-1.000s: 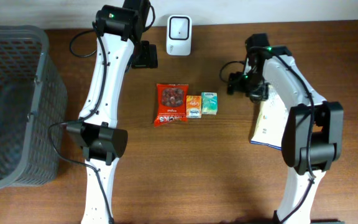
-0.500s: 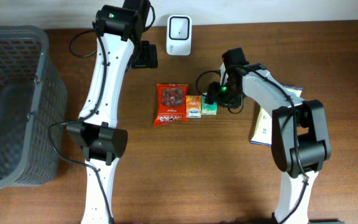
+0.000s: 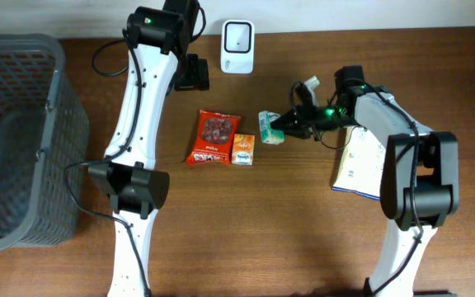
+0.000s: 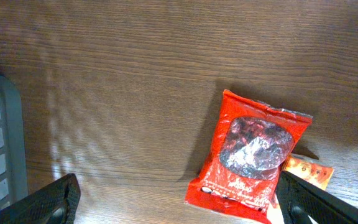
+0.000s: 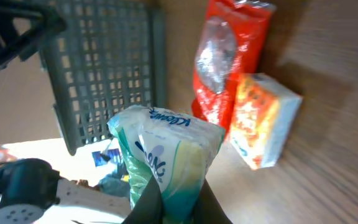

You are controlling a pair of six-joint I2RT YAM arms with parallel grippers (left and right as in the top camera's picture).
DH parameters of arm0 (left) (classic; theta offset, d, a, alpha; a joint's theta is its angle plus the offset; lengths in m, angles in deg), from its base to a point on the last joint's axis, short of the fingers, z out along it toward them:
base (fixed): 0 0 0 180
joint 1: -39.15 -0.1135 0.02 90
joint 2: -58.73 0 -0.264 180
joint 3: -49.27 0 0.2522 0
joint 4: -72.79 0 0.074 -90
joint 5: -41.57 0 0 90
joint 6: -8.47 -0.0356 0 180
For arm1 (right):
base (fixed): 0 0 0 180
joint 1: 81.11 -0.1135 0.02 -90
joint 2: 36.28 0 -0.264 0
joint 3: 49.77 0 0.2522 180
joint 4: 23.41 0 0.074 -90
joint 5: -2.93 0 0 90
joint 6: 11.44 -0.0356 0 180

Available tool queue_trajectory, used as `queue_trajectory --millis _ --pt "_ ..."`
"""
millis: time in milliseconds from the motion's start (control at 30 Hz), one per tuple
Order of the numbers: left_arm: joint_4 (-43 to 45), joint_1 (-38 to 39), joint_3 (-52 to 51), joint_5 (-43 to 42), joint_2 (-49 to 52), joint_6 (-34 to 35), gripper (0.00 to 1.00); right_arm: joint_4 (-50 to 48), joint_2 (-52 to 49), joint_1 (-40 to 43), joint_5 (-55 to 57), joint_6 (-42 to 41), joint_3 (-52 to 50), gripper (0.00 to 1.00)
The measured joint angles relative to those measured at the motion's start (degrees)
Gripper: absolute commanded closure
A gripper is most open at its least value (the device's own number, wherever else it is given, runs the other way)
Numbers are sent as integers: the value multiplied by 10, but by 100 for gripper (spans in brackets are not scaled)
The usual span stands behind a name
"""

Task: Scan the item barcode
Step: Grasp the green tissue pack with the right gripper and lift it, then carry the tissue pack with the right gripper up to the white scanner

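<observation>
- Tissue pack (image 3: 270,128), green and white: upper centre of the overhead frame, pinched by the right fingers (image 5: 149,205), which are clamped tight on it.
- Left fingers (image 4: 51,200): spread wide, holding nothing, over the desk (image 3: 303,231).
- Red snack bag (image 3: 213,138): centre, flat.
- Orange box (image 3: 243,149): just beside the bag's right edge.
- White scanner (image 3: 237,35): top centre.

The table (image 3: 303,231) is showing smooth wood grain; the red bag (image 4: 250,155) is gleaming, glossy plastic film; the grey basket (image 3: 23,132) is looking matt plastic.
</observation>
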Motion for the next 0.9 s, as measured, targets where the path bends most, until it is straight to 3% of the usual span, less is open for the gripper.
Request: queue_trajectory --millis 233,300,367,433,500,600,733,900 --pt "0 0 0 0 0 0 1 -12 0 -32 32 15 5 96" --pt "0 0 0 0 0 0 1 -11 -1 -36 146 -40 62 96" --pt "0 0 0 0 0 0 1 12 -3 -46 340 -81 160 96" --pt "-1 0 0 0 0 0 1 -37 -3 -77 563 -92 238 96" --pt "1 0 0 0 0 0 1 -163 -4 -120 750 -53 246 96" --pt "0 0 0 0 0 0 1 -334 -30 -158 850 59 250 96" --pt "1 0 0 0 0 0 1 -489 -107 -168 878 190 251 96" --pt "0 0 0 0 0 0 1 -522 -142 -171 815 357 251 96"
